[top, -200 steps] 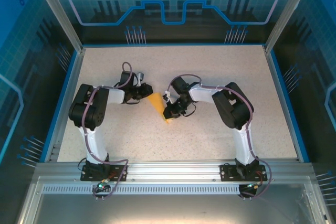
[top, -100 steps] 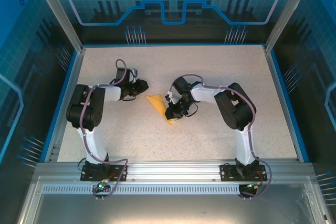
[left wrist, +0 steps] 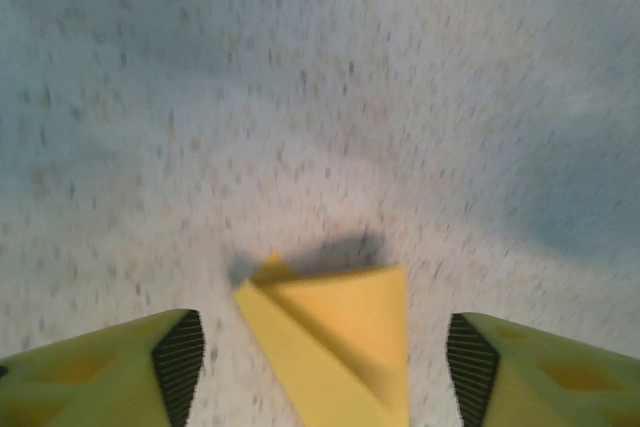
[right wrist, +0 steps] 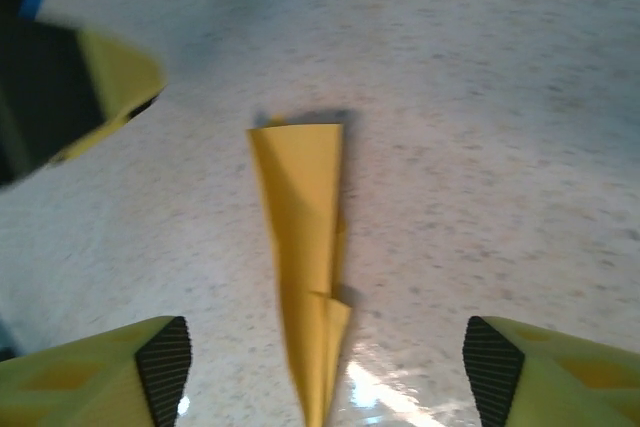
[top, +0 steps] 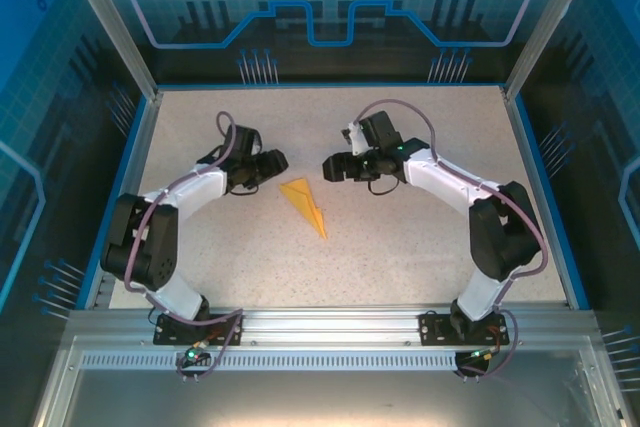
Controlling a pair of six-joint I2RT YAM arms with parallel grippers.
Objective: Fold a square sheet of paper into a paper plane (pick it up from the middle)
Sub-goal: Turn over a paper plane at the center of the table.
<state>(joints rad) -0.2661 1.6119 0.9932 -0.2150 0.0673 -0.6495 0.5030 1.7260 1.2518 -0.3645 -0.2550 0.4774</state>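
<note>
On the speckled table [top: 420,247], the paper plane [top: 305,205] lay flat and untouched, a narrow orange-yellow dart with its sharp point toward the arm bases and its broad end toward the far side. Both grippers hung beyond that broad end, one on either flank, and neither touched the paper.

To the left of the plane's broad end, the left gripper [top: 272,161] sat close by with its jaws spread wide and nothing held. From the left wrist camera, the paper plane [left wrist: 335,332] showed its blunt end and one diagonal fold, casting a small dark shadow on the table behind it. The left gripper [left wrist: 325,362] framed it from above, and its fingers [left wrist: 180,357] stood clear of the paper on both sides.

To the right of the plane's broad end, a little farther off, the right gripper [top: 330,167] was likewise wide open and empty. From the right wrist camera, the paper plane [right wrist: 300,247] ran lengthwise, its square-cut end away from the camera and its body narrowing toward the lower edge, with a small flap sticking out on one side. The right gripper [right wrist: 330,372] straddled the narrow end from above, its fingers [right wrist: 165,362] well apart from the paper. Beyond the plane's square end, a blurred finger of the left gripper [right wrist: 80,87] showed.
</note>
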